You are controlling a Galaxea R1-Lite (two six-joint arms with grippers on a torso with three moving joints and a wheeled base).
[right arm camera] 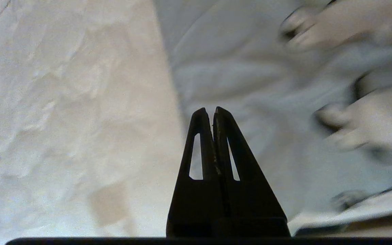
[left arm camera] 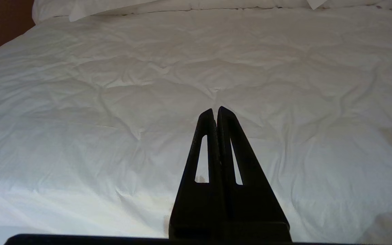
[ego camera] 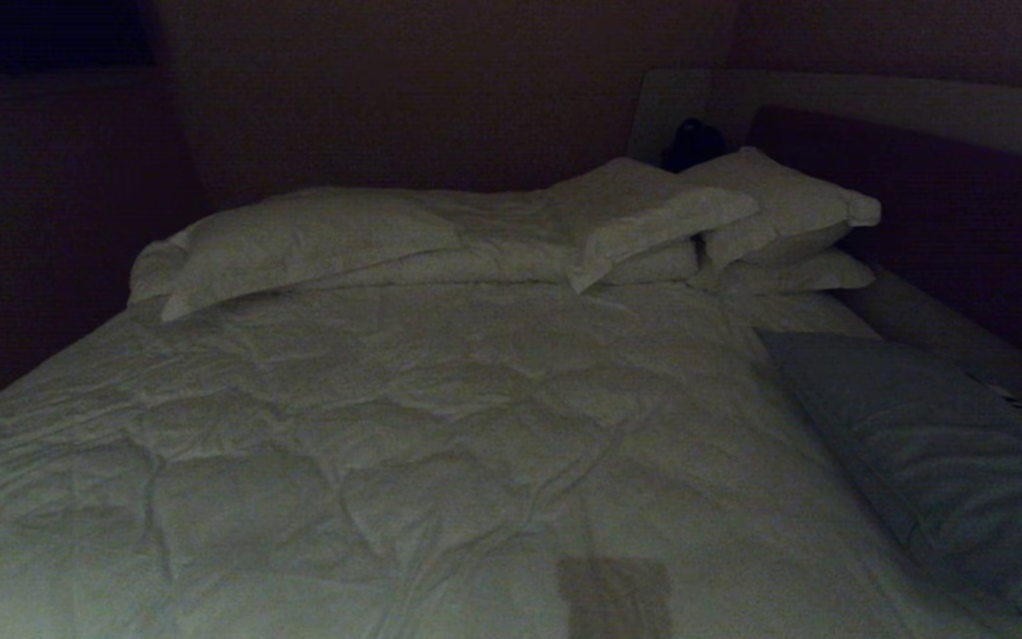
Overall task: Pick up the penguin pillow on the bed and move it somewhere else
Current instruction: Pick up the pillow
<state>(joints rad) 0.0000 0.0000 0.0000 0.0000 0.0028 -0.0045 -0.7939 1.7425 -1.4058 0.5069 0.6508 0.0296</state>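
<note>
The penguin pillow (ego camera: 937, 453) lies along the right side of the bed (ego camera: 440, 426), grey-blue, with small penguins at its outer edge. In the right wrist view the same pillow (right arm camera: 250, 85) fills the right side, with blurred black-and-white penguins (right arm camera: 369, 119) along it. My right gripper (right arm camera: 209, 109) hangs above the pillow near its border with the white duvet (right arm camera: 63, 119), shut and empty. My left gripper (left arm camera: 215, 109) is shut and empty over the middle of the duvet (left arm camera: 114, 102). Neither arm shows in the head view.
White pillows (ego camera: 777, 213) are stacked at the head of the bed against a dark headboard (ego camera: 946, 195). A folded-back duvet roll (ego camera: 360, 240) crosses the far end. A dark wall (ego camera: 50, 222) stands to the left of the bed.
</note>
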